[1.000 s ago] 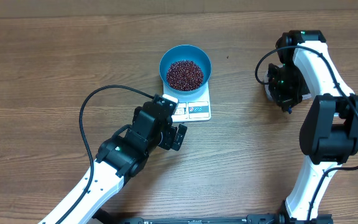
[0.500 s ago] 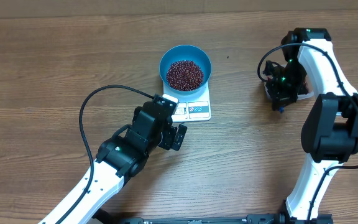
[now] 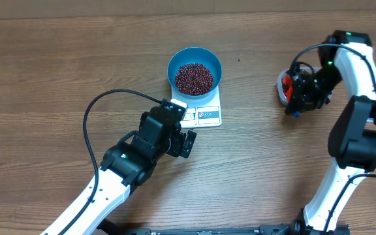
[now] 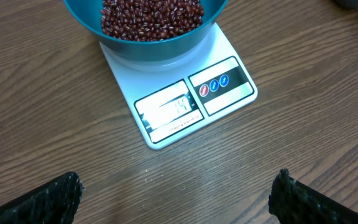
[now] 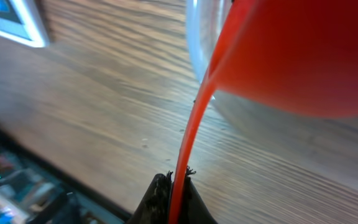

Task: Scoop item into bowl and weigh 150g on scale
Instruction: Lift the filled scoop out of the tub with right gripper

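The blue bowl (image 3: 194,57) stands on the white scale (image 3: 209,115), filled with the dark red beans (image 3: 194,78). In the left wrist view the bowl (image 4: 148,46) and beans (image 4: 151,15) sit at the top, with the scale's display (image 4: 169,112) facing me, its digits blurred. My left gripper (image 3: 184,125) hovers just short of the scale's near edge, open and empty, its fingertips (image 4: 51,199) far apart. At the right, my right gripper (image 3: 299,99) is shut on the thin handle of a red scoop (image 5: 303,56), whose cup rests against a clear container (image 5: 197,37).
The clear container (image 3: 283,86) stands at the right of the table, partly behind the right arm. A black cable (image 3: 109,98) loops over the table left of the left arm. Bare wood lies between scale and container.
The right arm has turned its gripper with the scoop, staying at the clear container. The left arm, bowl and scale have not moved.
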Motion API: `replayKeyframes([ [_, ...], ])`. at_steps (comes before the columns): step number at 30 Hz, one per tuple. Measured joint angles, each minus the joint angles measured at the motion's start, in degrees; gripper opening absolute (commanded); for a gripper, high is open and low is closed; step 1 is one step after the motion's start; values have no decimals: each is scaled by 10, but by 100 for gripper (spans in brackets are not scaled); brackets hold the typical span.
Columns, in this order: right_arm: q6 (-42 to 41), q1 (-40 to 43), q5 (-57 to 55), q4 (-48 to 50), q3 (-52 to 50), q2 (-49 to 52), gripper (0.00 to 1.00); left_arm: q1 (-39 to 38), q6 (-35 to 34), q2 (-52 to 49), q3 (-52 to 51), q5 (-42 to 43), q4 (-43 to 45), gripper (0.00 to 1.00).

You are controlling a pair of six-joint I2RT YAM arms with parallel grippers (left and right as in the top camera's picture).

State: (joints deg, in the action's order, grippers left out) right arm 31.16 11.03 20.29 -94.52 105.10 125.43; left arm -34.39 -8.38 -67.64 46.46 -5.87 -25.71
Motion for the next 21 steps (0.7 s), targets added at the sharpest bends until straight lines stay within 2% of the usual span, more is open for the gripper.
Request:
replayKeyframes([
  [9,95,70,144,-26,0,2,4,0,0,0,0,0,0,100],
  [21,141,80,231,-26,0,2,4,0,0,0,0,0,0,99],
])
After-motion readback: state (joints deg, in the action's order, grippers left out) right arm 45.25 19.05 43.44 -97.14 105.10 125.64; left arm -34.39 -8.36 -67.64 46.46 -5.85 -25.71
